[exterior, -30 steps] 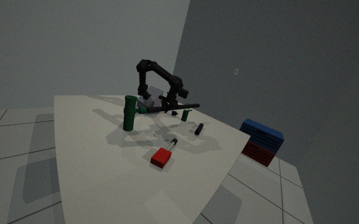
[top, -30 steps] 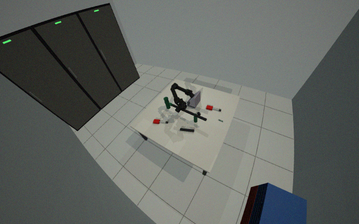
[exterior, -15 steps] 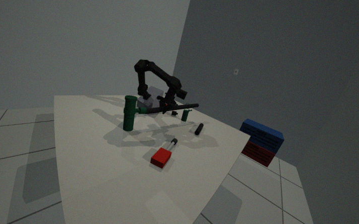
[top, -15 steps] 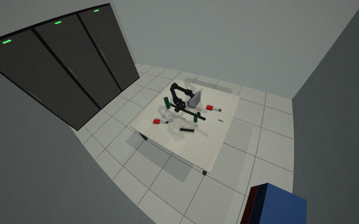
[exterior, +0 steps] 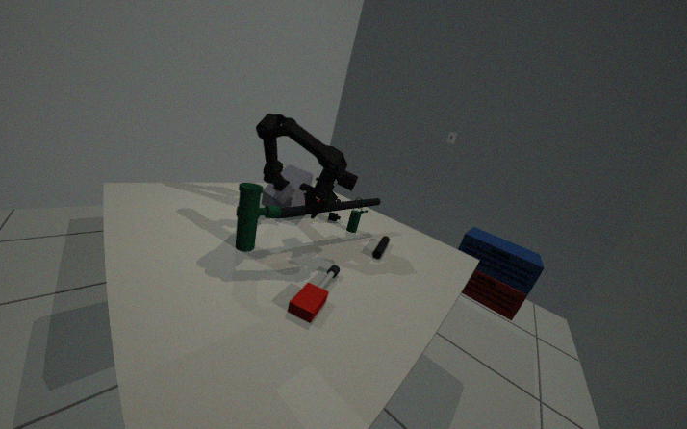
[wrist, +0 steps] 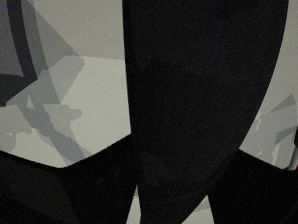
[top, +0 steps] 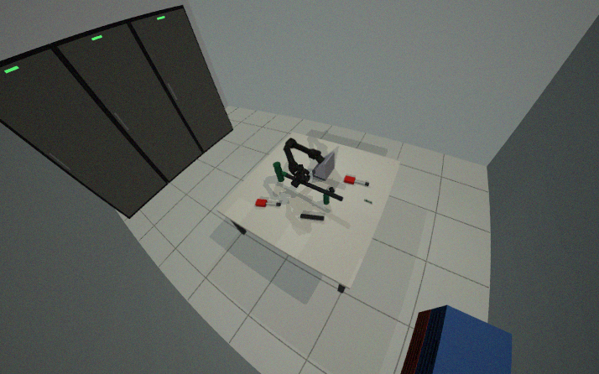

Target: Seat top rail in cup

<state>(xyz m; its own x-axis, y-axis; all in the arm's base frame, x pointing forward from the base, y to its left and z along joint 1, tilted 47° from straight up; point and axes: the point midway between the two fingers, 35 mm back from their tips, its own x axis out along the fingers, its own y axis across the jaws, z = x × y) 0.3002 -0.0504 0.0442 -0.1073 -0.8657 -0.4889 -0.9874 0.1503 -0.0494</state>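
The big green post [top: 278, 171] [exterior: 245, 229] stands upright. Its green rail-end cup [top: 283, 174] [exterior: 271, 212] juts from the post's upper part, below the cap. The dark rail [top: 325, 190] [exterior: 359, 204] [wrist: 200, 75] runs from the cup over the small green post [top: 325, 199] [exterior: 353, 221], its far end beyond it. The rail's near end meets the cup's mouth; how deep it sits is hidden. A thin loop shows at the rail above the small post. My gripper [top: 297, 181] [exterior: 316, 208] [wrist: 170, 137] is shut on the rail, nearer the cup than the far end.
A red-handled tool [top: 261, 203] [exterior: 308, 302] and a short black bar [top: 312, 216] [exterior: 381, 247] lie on the table [top: 339, 260] [exterior: 175, 340]. Another red-handled tool [top: 349, 179] and a small green piece [top: 367, 200] lie on the far side. A grey panel [top: 325, 165] stands beside the arm.
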